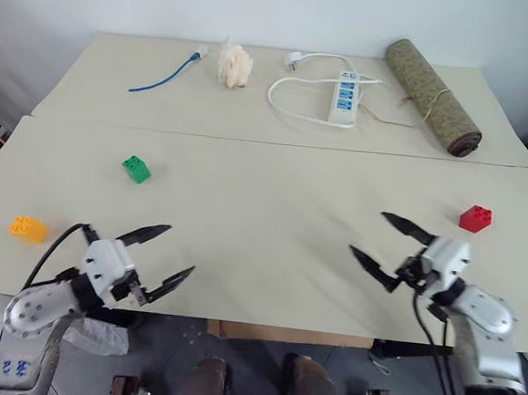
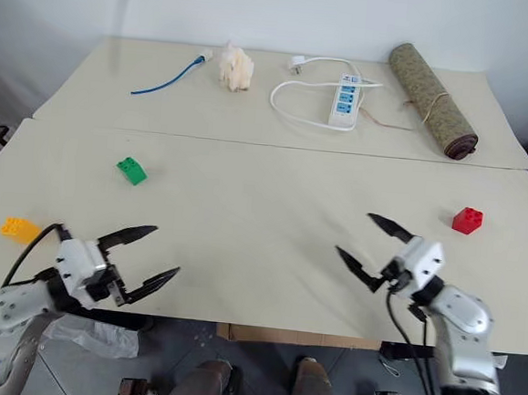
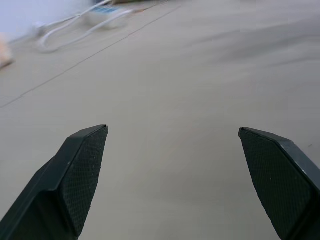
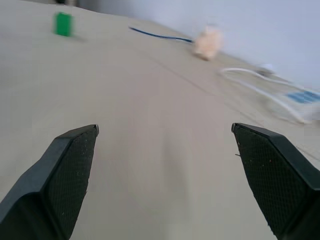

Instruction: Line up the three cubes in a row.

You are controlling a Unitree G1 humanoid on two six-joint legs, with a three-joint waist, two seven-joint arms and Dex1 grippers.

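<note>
Both two-fingered black grippers hover over the near edge of the beige table [image 1: 274,189], the left gripper [image 1: 161,255] and the right gripper [image 1: 384,244] each spread wide and holding nothing.

All 3 studded plastic blocks lie well apart. The yellow-orange block [image 1: 28,227] sits out to the left of the left gripper, and the green block [image 1: 136,168] lies ahead of it. The red block [image 1: 475,218] rests ahead and to the right of the right gripper.

With the blocks so scattered, the likely trouble is a nudge: each is smaller than a gripper, so a finger arriving off-centre could push one away or tip it. The yellow-orange block lies near the table's left edge and could be knocked off.

Beyond a seam, a second table surface carries a blue cable [image 1: 164,75], a cream crumpled cloth [image 1: 235,65], a white power strip [image 1: 345,96] and a rolled mat [image 1: 432,96], before a pale wall.
</note>
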